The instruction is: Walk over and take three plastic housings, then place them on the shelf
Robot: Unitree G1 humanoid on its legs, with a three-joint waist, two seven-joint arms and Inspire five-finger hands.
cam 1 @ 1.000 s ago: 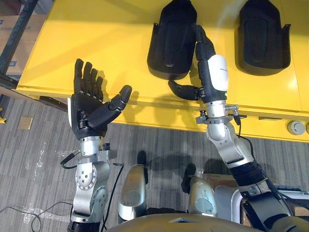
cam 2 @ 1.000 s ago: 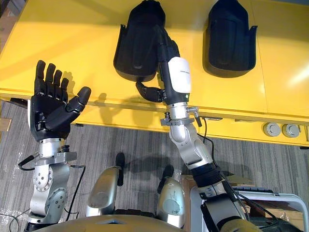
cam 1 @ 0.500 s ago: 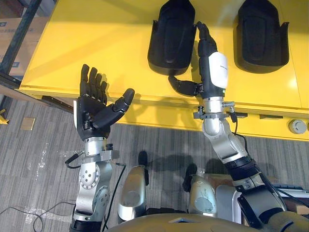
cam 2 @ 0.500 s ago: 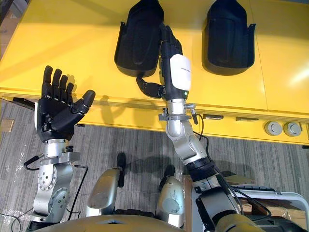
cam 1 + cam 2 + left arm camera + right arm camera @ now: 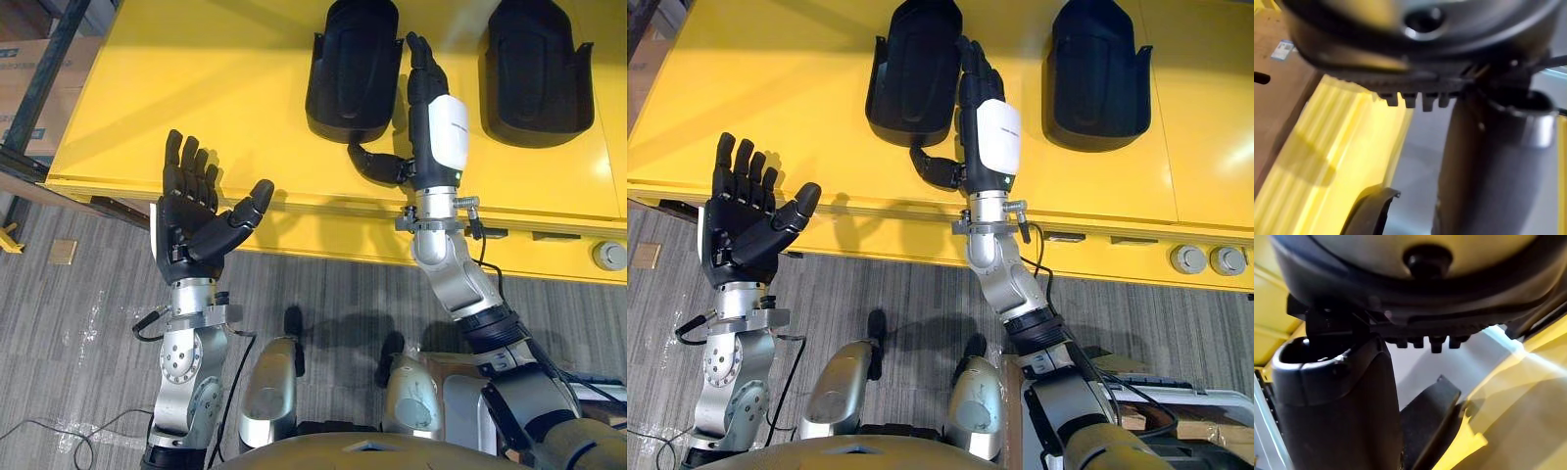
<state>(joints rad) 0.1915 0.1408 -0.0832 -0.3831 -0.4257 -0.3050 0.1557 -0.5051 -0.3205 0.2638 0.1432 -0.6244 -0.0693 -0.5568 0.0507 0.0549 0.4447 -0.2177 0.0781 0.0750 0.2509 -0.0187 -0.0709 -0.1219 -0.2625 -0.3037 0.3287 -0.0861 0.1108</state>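
Left eye view: right hand (image 5: 441, 125) beside housing (image 5: 353, 59), fingers straight (thumb out); left hand (image 5: 191, 220) upraised, splayed.

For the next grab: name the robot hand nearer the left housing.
Right. Right robot hand lies beside the left housing; left robot hand hovers apart, at the table edge.

right hand (image 5: 438, 122) between left housing (image 5: 353, 61), right housing (image 5: 539, 64) | table (image 5: 196, 88) open leftward

Yellow table (image 5: 196, 88); grey carpet floor (image 5: 78, 323); cardboard box (image 5: 18, 98) far left.
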